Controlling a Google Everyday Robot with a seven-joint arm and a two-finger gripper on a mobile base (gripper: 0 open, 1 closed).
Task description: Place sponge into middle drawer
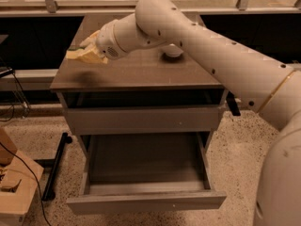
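My gripper [83, 53] is at the end of the white arm, over the left part of the cabinet top [141, 74]. It is shut on the sponge [75, 55], a small dark green thing between the pale yellow fingers, held a little above the top, with a shadow on the wood beneath it. The middle drawer [146, 200] is pulled wide open below, with its dark floor bare. It lies well below and to the right of the gripper.
A white bowl [171, 52] stands on the cabinet top behind the arm. The taller grey drawer front [141, 119] above the open drawer is closed. A wooden box [14, 187] and a black stand leg [55, 166] are on the floor at the left.
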